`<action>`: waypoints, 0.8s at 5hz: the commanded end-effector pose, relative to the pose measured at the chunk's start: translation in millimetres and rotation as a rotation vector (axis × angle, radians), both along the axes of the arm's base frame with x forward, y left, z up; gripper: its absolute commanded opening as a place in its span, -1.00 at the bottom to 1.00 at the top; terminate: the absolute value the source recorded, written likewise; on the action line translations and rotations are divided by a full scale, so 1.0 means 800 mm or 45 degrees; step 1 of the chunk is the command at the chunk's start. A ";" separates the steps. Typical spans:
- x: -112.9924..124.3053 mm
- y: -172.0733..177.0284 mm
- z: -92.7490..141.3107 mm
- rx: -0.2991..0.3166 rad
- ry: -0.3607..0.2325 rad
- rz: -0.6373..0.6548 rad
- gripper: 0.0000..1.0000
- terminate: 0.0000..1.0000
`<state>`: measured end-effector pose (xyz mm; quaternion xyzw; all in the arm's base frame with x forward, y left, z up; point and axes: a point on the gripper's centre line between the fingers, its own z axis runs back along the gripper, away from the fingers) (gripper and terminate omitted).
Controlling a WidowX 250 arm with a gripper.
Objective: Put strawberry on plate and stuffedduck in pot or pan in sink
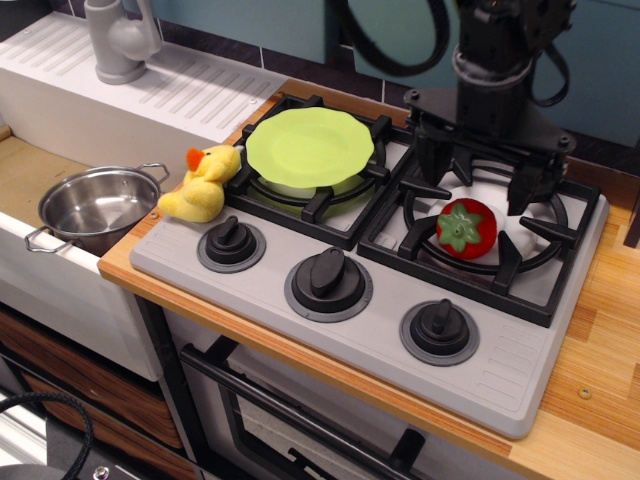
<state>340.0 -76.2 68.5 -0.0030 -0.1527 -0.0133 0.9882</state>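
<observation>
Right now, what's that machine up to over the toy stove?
A robot arm has its black pincer open just above and behind the red strawberry, which sits on the right burner; nothing is gripped yet. The green plate rests empty on the left burner. The yellow stuffed duck sits at the stove's left edge, beside the steel pot, which stands empty in the sink. It looks set to grab the strawberry first.
</observation>
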 end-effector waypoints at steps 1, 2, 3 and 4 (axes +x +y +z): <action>0.006 0.016 0.008 0.049 -0.033 0.019 1.00 -1.00; 0.001 0.016 -0.003 0.068 -0.021 0.039 1.00 -1.00; -0.003 0.007 -0.019 0.051 -0.022 0.055 1.00 -1.00; -0.008 -0.005 -0.037 0.028 -0.040 0.067 1.00 -1.00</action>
